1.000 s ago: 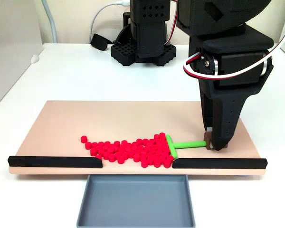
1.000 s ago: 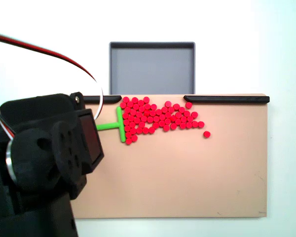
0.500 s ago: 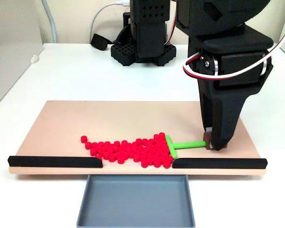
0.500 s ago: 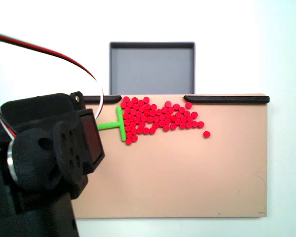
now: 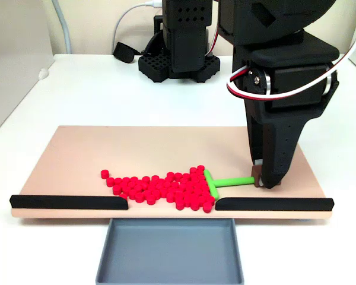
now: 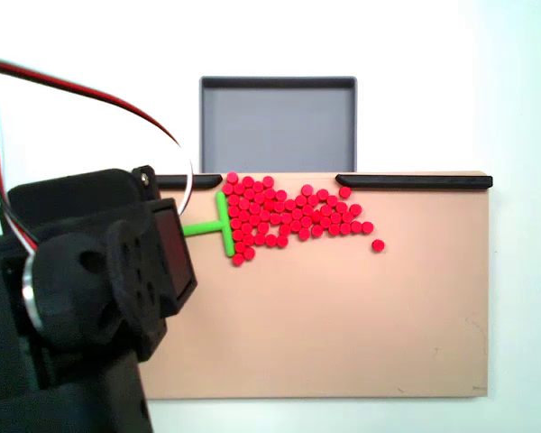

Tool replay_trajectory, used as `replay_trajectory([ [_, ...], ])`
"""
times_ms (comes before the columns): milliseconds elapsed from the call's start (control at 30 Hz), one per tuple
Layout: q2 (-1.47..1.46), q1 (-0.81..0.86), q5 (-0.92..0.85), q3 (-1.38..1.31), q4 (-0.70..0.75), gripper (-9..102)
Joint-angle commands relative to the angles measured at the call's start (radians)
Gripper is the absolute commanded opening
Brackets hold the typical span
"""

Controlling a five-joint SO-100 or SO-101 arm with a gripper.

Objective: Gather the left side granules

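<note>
Board (image 5: 77,151) under my gripper (image 5: 264,181), which pinches the stem end of the green tool (image 5: 216,182); granules (image 5: 163,187) bunched against its crossbar, just behind the gap above the tray (image 5: 169,252).

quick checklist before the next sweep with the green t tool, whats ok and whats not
1. Gripper grasps the green T-shaped tool by its stem end: ok.
2. Tool's crossbar touches the granules: ok.
3. Gap between the black rails lines up with the grey tray: ok.
4. Granules bunched in front of the gap: not ok, the pile trails off sideways and one stray pellet lies apart.
5. Tray holds granules: not ok.
6. Jaws' grip firmness: cannot tell.
</note>
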Motion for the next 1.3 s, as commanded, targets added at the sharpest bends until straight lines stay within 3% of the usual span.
replay_trajectory([
  [0,-0.023,0.017,-0.006,0.021,0.006,0],
  [1000,0.196,-0.158,0.152,0.006,0.117,0],
  [1267,0.377,-0.186,0.018,0.032,0.255,0],
])
